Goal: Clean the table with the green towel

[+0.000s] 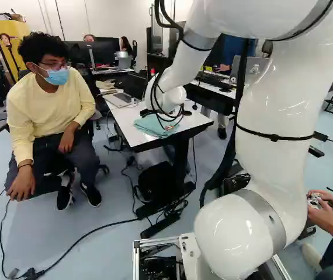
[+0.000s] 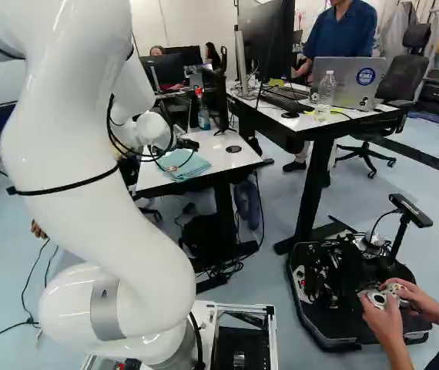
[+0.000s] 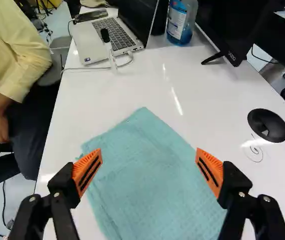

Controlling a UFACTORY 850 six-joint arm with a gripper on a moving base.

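The gripper (image 2: 187,144) is released, its two ridged orange pads spread wide over one green towel (image 3: 147,175). The towel, dimpled and angular, lies spread on the glossy white counter (image 3: 132,85), one corner near a straight edge. Well beyond stand one open laptop (image 3: 89,46) and one translucent bottle (image 3: 181,21); one round black disc (image 3: 271,119) lies to the side.

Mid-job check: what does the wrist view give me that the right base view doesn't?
Only the wrist view: the open gripper's orange pads, the laptop with its keyboard on the white table, and a curly mark beside the round black disc.

Only the right base view: the arm's big white links, and a clear bottle on the other desk.

Both: the green towel, the white table, the disc and the blue bottle.
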